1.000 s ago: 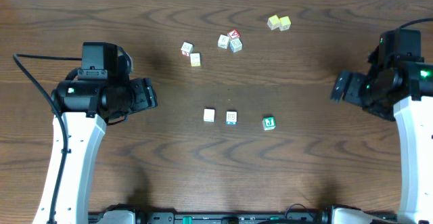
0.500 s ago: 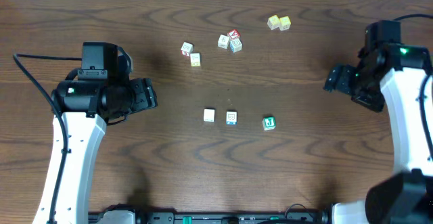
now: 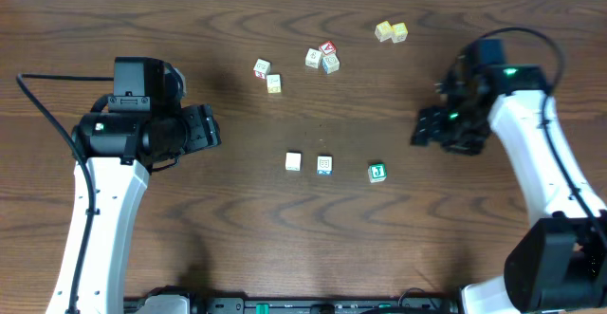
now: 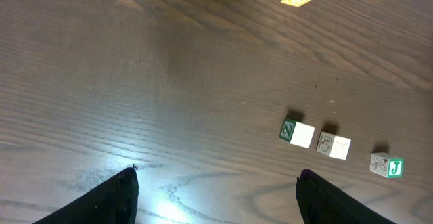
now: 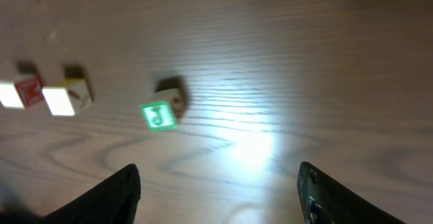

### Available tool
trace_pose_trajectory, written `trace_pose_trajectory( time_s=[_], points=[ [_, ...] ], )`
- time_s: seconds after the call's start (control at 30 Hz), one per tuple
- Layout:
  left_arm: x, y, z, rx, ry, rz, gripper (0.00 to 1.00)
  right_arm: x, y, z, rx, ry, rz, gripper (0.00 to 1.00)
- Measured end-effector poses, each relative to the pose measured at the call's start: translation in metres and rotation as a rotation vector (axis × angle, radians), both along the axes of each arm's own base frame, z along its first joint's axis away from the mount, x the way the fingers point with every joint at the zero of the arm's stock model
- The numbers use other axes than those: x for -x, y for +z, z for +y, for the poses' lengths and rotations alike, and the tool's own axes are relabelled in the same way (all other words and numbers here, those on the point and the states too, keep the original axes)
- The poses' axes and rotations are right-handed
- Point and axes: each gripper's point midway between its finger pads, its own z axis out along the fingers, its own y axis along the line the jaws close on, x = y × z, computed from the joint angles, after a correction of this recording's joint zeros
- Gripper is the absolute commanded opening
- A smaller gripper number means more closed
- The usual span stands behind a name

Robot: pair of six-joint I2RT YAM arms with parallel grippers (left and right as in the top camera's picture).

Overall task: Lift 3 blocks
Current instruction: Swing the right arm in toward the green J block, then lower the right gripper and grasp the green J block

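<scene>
Plainly, the right gripper point(image 5: 218, 183) stood open, its two fingers wide apart with only bare wood between them, hovering over the worktop point(image 3: 436, 248) off the right end of the row. Nearest it lay the green J block point(image 5: 159, 114), flat on the wood and untouched. Further along the same row, near the middle of the worktop, sat the blue X block point(image 3: 324, 164) and then the plain whitish block point(image 3: 293, 161). These two were close together but apart, with a wider gap across to the J. The left gripper point(image 4: 216, 183) was likewise open and empty, well apart from the row on its own side. Other lettered cubes point(image 3: 322, 58) lay scattered toward the far edge.

Being small wooden cubes, the three would probably be light, stiff and hard to damage. Their smooth faces could slip or twist if pinched across corners. The safest hold looked to be two opposite flat sides, fingers squared to them. On the closer pair, one finger would have to fit the narrow gap.
</scene>
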Motion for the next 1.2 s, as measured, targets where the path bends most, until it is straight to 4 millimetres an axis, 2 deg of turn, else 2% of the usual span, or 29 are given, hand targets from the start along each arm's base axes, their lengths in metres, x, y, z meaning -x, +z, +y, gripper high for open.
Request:
trace_pose_trajectory(
  time_s=[0.17,0.3,0.57,0.7,0.8,1.03,1.13,1.2],
  points=[
    [0.0,0.0,0.0,0.0,0.0,0.0,0.75,0.01,-0.027,0.039,0.005,0.122,-0.01,0.7],
    [0.0,0.0,0.0,0.0,0.0,0.0,0.75,0.018,-0.044,0.061,0.02,0.187,-0.029,0.64],
    [0.0,0.0,0.0,0.0,0.0,0.0,0.75,0.019,-0.05,0.09,0.148,0.291,-0.118,0.62],
    [0.0,0.0,0.0,0.0,0.0,0.0,0.75,0.018,-0.054,0.095,0.205,0.292,-0.138,0.63],
    [0.0,0.0,0.0,0.0,0.0,0.0,0.75,0.016,-0.06,0.091,0.232,0.279,-0.129,0.65],
    [0.001,-0.001,0.0,0.0,0.0,0.007,0.75,0.019,-0.093,0.085,0.284,0.274,-0.043,0.68],
    [0.002,-0.001,0.0,0.0,0.0,0.009,0.75,0.021,-0.1,0.084,0.281,0.272,-0.018,0.58],
    [0.002,-0.001,0.0,0.0,0.0,0.009,0.75,0.021,-0.103,0.082,0.273,0.257,-0.005,0.47]
  ],
)
